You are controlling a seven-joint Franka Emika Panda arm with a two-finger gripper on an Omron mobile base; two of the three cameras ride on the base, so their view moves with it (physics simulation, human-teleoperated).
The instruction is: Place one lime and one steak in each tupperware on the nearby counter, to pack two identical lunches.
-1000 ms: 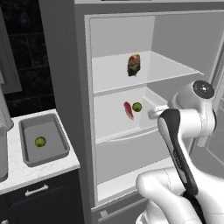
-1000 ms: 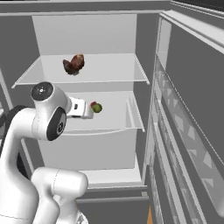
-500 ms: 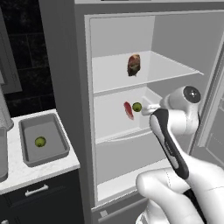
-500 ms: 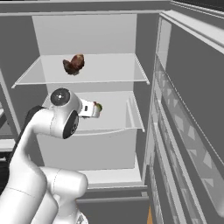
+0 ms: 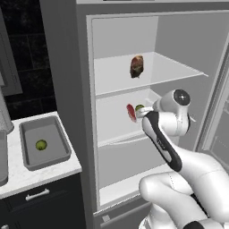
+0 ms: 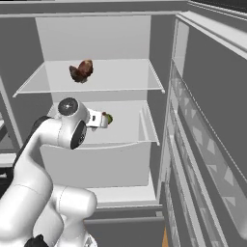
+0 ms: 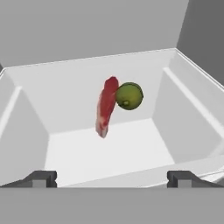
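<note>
Dark-tipped, our pincer [image 7: 112, 179] stood with its fingers wide apart and nothing between them, at the mouth of the open fridge's middle shelf [image 5: 118, 134]. Over the preceding second we had swung the arm leftward and extended the hand toward that shelf, the fingers remaining fully spread throughout. We judged this to mean that the reach was nearly complete but no grasp had begun.

Straight ahead of the pincer in the hand view we saw a red steak [image 7: 106, 106] standing on edge, with a green lime [image 7: 129, 96] touching its right side; both sat toward the back of the shelf, apart from the fingertips. Because the two touched, we judged that closing on either might disturb the other.

On the shelf above lay a second steak [image 5: 136, 66], browner in appearance, well apart from the pincer. Outside the fridge, on the white stone worktop [image 5: 42, 172] to its left, we saw a grey tupperware [image 5: 44, 142] holding a second lime [image 5: 41, 145].

We counted two steaks, two limes and one tupperware seen whole; a grey rounded edge [image 5: 2, 156] at the left margin we could not identify. We judged one lime packed and both steaks yet to be moved.
</note>
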